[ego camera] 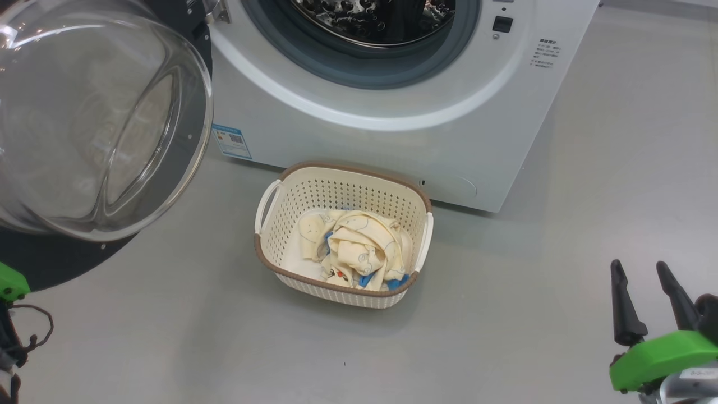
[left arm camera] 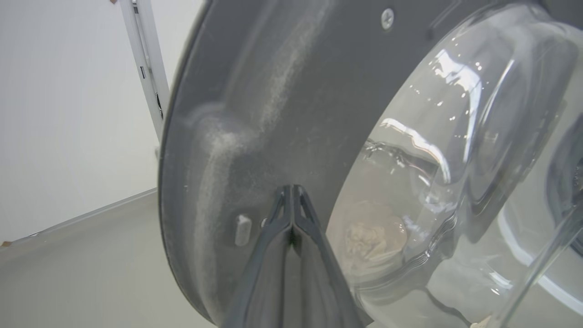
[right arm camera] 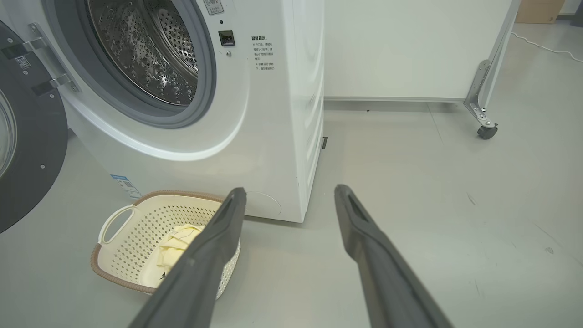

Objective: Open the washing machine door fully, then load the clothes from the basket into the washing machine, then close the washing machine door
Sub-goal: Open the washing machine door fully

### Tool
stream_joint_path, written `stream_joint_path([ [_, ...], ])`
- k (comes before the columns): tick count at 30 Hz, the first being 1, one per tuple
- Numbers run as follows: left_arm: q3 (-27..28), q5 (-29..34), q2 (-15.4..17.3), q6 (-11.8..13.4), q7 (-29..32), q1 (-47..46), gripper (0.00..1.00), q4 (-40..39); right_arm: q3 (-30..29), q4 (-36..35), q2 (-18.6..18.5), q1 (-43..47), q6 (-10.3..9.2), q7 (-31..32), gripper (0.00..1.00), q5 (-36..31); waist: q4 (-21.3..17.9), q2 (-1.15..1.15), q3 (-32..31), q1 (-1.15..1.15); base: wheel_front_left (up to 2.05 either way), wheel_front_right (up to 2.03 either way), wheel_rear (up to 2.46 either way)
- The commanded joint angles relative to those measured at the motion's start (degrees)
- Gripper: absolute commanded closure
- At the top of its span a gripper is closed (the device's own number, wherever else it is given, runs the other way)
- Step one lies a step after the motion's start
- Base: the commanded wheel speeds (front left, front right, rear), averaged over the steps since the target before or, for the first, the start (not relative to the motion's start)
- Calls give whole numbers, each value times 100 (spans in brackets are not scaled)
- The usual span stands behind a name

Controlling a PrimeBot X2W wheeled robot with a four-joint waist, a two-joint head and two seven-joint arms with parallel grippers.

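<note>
Cream cloth: clothes (ego camera: 359, 252) limp, light, bunched in basket (ego camera: 348, 168), left of your right gripper (ego camera: 639, 265), fingers spread wide, empty. Pinch top fold. Left gripper (left arm camera: 291, 191) pinched shut, holding nothing, tips at washing machine door (left arm camera: 296, 91).

You have a smooth pale grey floor (ego camera: 505, 314) with small dark specks. On it stands a white flat partition panel (right arm camera: 410, 45) whose metal bracket rides a black caster (right arm camera: 486, 132). A thin white cable (right arm camera: 542, 47) lies near it.
</note>
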Motion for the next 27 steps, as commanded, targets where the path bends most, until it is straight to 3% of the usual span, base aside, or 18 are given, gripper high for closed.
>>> stream_joint_path([
  [1,276,63,285,-10,-81,-189,100,-205,110,-183,-94,-287,-4,-11,0,-35,-4,0,-2,0,0,0,0],
  [17,799,601,-403,-118,-82,902,99,-1785,43,-187,-94,-262,-4,15,0,-131,-25,0,-121,0,0,0,0],
  [18,770,646,-467,-147,-82,997,74,-1933,41,-193,-94,-257,-4,17,0,-137,-25,0,-136,0,0,0,0],
  [19,733,694,-519,-173,-82,1098,58,-2064,43,-207,-94,-254,-4,23,0,-138,-31,0,-150,0,0,0,0],
  [20,700,739,-559,-201,-82,1190,49,-2204,44,-229,-94,-255,-4,22,0,-138,-39,0,-155,0,0,0,0],
  [22,614,803,-641,-258,-82,1368,5,-2432,43,-260,-94,-259,-4,26,0,-142,-53,0,-173,0,0,0,0],
  [23,569,828,-685,-279,-82,1451,0,-2540,47,-268,-94,-260,-4,30,0,-146,-62,0,-184,0,0,0,0],
  [27,379,931,-848,-292,-82,1710,0,-2870,57,-274,-94,-254,-4,34,0,-162,-90,0,-225,0,0,0,0],
])
